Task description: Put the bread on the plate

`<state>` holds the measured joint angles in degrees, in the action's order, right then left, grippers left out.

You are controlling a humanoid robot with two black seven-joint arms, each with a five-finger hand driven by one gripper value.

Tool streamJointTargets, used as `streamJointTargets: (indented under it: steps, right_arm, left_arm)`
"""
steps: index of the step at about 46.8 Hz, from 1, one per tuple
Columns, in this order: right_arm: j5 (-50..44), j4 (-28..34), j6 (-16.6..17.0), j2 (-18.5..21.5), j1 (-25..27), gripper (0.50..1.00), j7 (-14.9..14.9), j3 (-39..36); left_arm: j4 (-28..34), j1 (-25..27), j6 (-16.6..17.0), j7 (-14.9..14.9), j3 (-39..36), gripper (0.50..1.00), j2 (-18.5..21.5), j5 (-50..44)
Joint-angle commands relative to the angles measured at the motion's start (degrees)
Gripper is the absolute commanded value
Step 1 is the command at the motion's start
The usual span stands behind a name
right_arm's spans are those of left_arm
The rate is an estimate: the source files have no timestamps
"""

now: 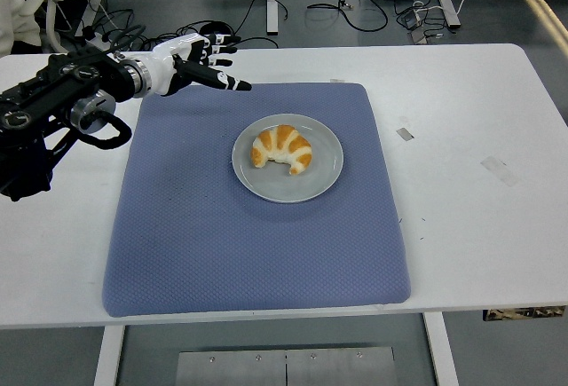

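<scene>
We see the bread (pixel 283 149), a croissant, lying on the grey plate (pixel 324 177), a bit left of the plate's middle. Plate sits on the blue mat (pixel 222 244), toward the mat's far edge, somewhat right of centre. Mat covers the middle of the white surface (pixel 479 217). Left hand (pixel 200 64) hovers over the mat's far-left corner, well apart from the plate, fingers spread and holding nothing. Small bits of tape (pixel 405 133) lie on the surface right of the mat. We see no right hand.
</scene>
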<state>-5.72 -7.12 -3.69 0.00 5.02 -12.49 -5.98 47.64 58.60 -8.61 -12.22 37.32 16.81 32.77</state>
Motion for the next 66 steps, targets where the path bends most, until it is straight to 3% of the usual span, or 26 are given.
streamJointTargets:
  steps: [1, 7, 16, 22, 29, 35, 39, 45, 54, 66]
  right_arm:
    - [0.0, 0.0, 0.0, 0.0, 0.0, 1.000, 0.0, 0.0]
    - [0.0, 0.0, 0.0, 0.0, 0.0, 1.000, 0.0, 0.0]
    - [0.0, 0.1, 0.0, 0.0, 0.0, 1.000, 0.0, 0.0]
    - [0.0, 0.0, 0.0, 0.0, 0.0, 1.000, 0.0, 0.0]
    - [0.0, 0.0, 0.0, 0.0, 0.0, 1.000, 0.0, 0.0]
    - [0.0, 0.0, 0.0, 0.0, 0.0, 1.000, 0.0, 0.0]
    - [0.0, 0.0, 0.0, 0.0, 0.0, 1.000, 0.0, 0.0]
    - [0.0, 0.0, 0.0, 0.0, 0.0, 1.000, 0.0, 0.0]
    - [0.0, 0.0, 0.0, 0.0, 0.0, 1.000, 0.0, 0.0]
    - [0.0, 0.0, 0.0, 0.0, 0.0, 1.000, 0.0, 0.0]
  left_arm:
    - [1.0, -2.7, 0.0, 0.0, 6.5, 0.980, 0.2, -0.3]
    - [1.7, -5.8, 0.0, 0.1, 13.4, 0.981, -0.1, -0.5]
    - [1.7, -8.9, -0.5, 0.5, 14.8, 0.981, 0.2, -0.6]
    - [1.7, -11.5, -3.3, 0.8, 21.6, 0.981, -0.2, -5.1]
    - [1.7, -13.9, -6.3, 1.1, 24.3, 0.981, -0.5, -10.8]
    - [0.7, -15.2, -8.0, 4.6, 26.0, 0.981, -0.6, -11.1]
    - [-1.1, -14.8, -8.3, 6.2, 25.5, 0.981, -0.4, -12.2]
    - [-4.7, -13.1, -9.3, 6.2, 25.3, 0.981, 0.0, -17.1]
    - [-8.3, -12.9, -15.3, 6.6, 25.3, 0.981, 0.8, -18.3]
    - [-10.3, -12.9, -15.8, 7.4, 25.3, 0.981, 0.0, -18.4]
